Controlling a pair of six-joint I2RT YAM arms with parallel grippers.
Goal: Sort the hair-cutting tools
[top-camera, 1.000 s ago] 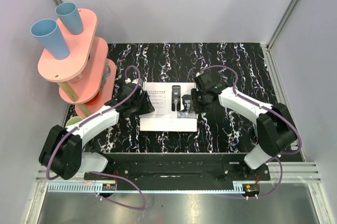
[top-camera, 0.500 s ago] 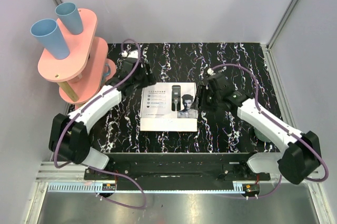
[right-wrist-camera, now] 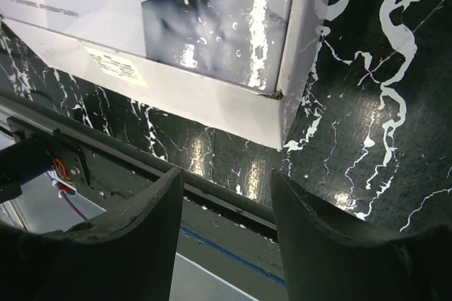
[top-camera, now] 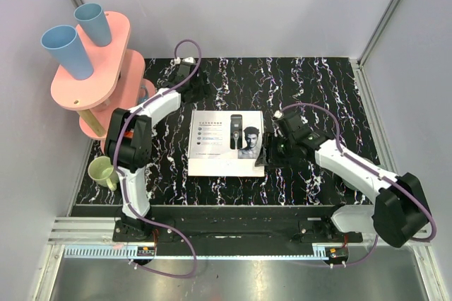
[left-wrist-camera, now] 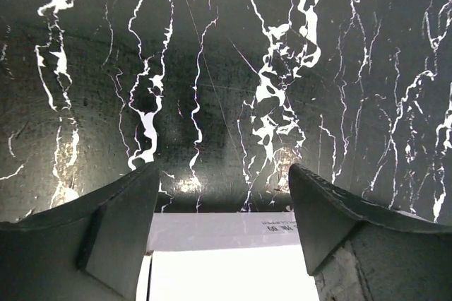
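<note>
I found the hair-clipper box [top-camera: 227, 143] lying flat, lid closed, printed face up, near the middle of the marbled table [top-camera: 318, 85]. No loose hair-cutting tools were visible in any view, so I could not judge whether sorting lay ahead or was done with the lid back on.

The left gripper [left-wrist-camera: 222, 234] stood beyond the box's far edge, its jaws spread wide and holding nothing, the edge of the box showing between them. The right gripper [right-wrist-camera: 226, 234] hung off the box's near right corner, jaws likewise parted and empty, not touching the carton.

In my judgement, any handling of this box wants one gripper steadying a side wall while the other works the lid edge, since the glossy card would slide on the table. I would keep the pressure light; the walls looked thin.

A pink tiered stand [top-camera: 106, 75] with blue cups [top-camera: 66, 51] stood at the left.
</note>
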